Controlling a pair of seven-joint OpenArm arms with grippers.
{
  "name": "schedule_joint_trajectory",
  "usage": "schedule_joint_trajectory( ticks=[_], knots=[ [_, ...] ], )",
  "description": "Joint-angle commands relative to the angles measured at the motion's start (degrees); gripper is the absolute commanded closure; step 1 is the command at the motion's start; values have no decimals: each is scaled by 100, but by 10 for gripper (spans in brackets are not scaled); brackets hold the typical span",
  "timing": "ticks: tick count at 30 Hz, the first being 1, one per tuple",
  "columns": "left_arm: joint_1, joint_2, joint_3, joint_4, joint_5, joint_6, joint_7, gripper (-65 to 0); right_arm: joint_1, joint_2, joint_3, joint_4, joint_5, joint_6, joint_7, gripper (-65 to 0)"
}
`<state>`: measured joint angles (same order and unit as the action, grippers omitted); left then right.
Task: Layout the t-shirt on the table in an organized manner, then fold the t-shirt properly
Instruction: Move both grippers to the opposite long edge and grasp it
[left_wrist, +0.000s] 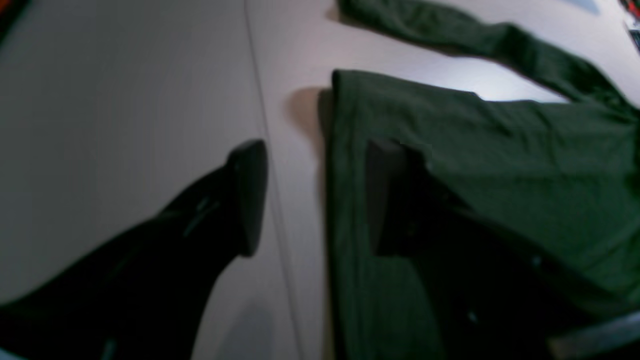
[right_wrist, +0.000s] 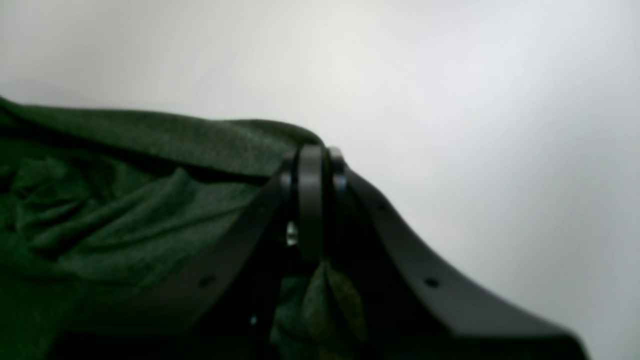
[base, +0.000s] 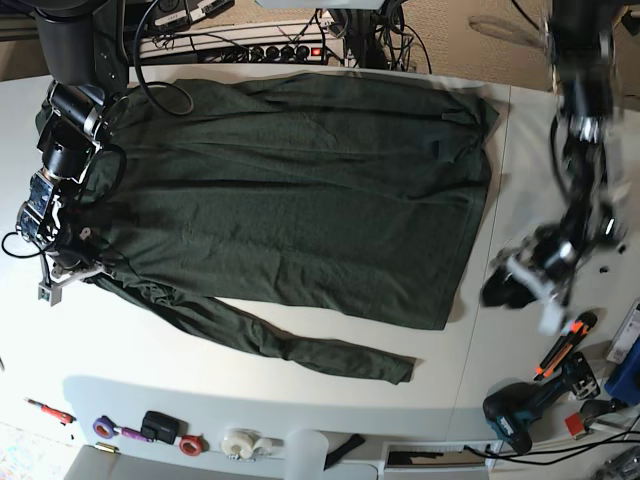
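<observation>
The dark green t-shirt (base: 290, 190) lies spread on the white table (base: 520, 180), with one long sleeve (base: 270, 340) trailing toward the front edge. At the shirt's left edge in the base view, my right gripper (base: 80, 265) is shut on the cloth. The right wrist view shows its fingertips (right_wrist: 312, 200) pressed together with a fold of the t-shirt (right_wrist: 125, 210) pinched beneath them. My left gripper (left_wrist: 315, 200) is open and straddles the shirt's edge: one finger (left_wrist: 247, 195) over bare table, the other (left_wrist: 385, 195) over the t-shirt (left_wrist: 500, 165). It appears blurred in the base view (base: 505, 285).
A thin seam (left_wrist: 260, 100) runs across the table beside the shirt's edge. An orange-handled tool (base: 565, 345) and a drill (base: 520, 410) lie at the front right. Tape rolls (base: 240, 440) sit along the front edge. A power strip and cables (base: 250, 50) line the back.
</observation>
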<state>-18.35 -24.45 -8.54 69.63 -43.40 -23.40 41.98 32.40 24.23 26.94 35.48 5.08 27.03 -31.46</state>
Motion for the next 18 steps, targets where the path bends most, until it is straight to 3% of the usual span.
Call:
schedule_joint_trajectory(
  ticks=[1, 5, 9, 15, 18],
  knots=[
    [-459, -107, 144, -415, -70, -26, -111, -320, 157, 116, 0, 83, 46, 17, 107, 0],
    [-1749, -7, 450, -2616, -192, -535, -319, -320, 157, 116, 0, 83, 46, 17, 136, 0],
    [-2533, 33, 450, -4221, -494, -1008, -448, -320, 157, 114, 0, 83, 46, 17, 181, 0],
    [-2483, 160, 452, -4597, -90, -1161, -715, -320, 157, 116, 0, 83, 46, 20, 236, 0],
    [-2288, 258, 452, -4594, 195, -938, -970, -320, 157, 116, 0, 83, 46, 20, 236, 0]
  ],
)
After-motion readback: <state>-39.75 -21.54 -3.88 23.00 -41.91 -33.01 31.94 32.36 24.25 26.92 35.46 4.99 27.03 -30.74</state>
